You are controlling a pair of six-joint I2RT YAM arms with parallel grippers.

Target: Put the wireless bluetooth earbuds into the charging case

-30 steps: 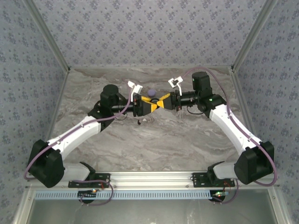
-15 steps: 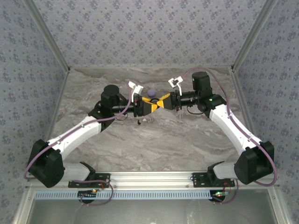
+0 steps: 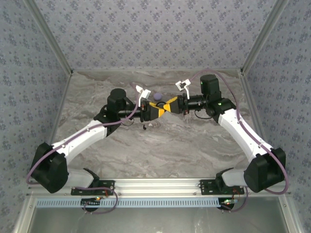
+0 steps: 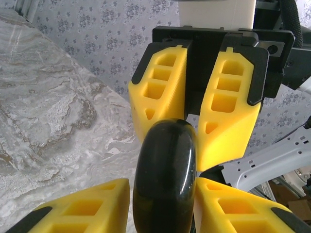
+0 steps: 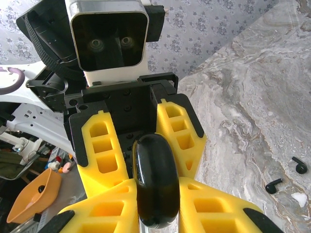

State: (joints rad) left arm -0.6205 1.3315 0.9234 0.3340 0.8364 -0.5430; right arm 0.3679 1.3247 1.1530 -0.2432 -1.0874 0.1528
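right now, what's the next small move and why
Probably clamp the left gripper firmly on the charging case, so its lid can be pried open: the right gripper holds it, it looks closed, and both earbuds lie loose on the table.

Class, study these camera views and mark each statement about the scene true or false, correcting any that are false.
1. The left hand and the right hand meet around the black charging case. True.
2. Two earbuds lie loose on the marble table. True.
3. The charging case rests on the table. False: it is held up in the air, above the table.
4. The hands' fingers are blue. False: they are yellow.
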